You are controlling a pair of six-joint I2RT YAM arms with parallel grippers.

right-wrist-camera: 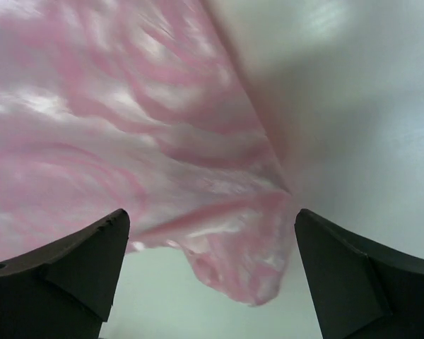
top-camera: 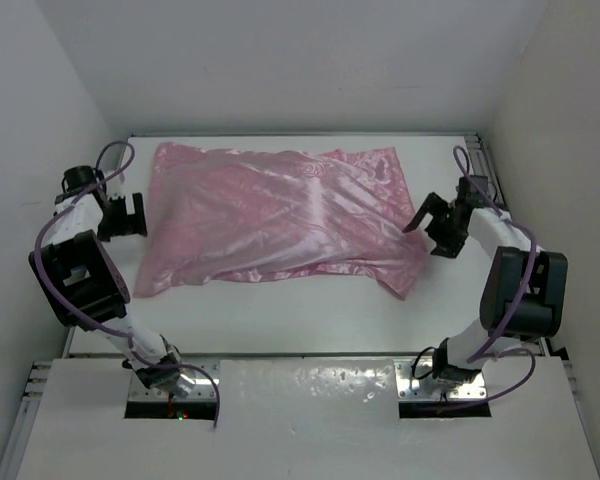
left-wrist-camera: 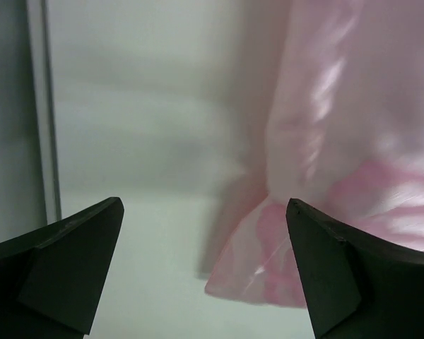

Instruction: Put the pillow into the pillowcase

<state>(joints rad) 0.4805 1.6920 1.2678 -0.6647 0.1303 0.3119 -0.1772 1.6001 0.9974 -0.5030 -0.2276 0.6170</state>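
Note:
The shiny pink pillowcase [top-camera: 270, 215] lies puffed and full across the back of the white table [top-camera: 300, 320]. The cream pillow does not show; it is hidden from view. My left gripper [top-camera: 123, 215] is open and empty just beyond the pillowcase's left edge. In the left wrist view a pink corner of the pillowcase [left-wrist-camera: 268, 261] lies on the table ahead of the gripper [left-wrist-camera: 205, 279]. My right gripper [top-camera: 432, 225] is open and empty at the pillowcase's right end. In the right wrist view a loose pink corner of the pillowcase [right-wrist-camera: 247, 261] hangs ahead of the gripper [right-wrist-camera: 212, 282].
White walls enclose the table on the left, back and right. A metal rail [top-camera: 485, 165] runs along the table's right edge, another along the left edge [left-wrist-camera: 46, 127]. A white panel [top-camera: 300, 420] covers the near edge between the arm bases.

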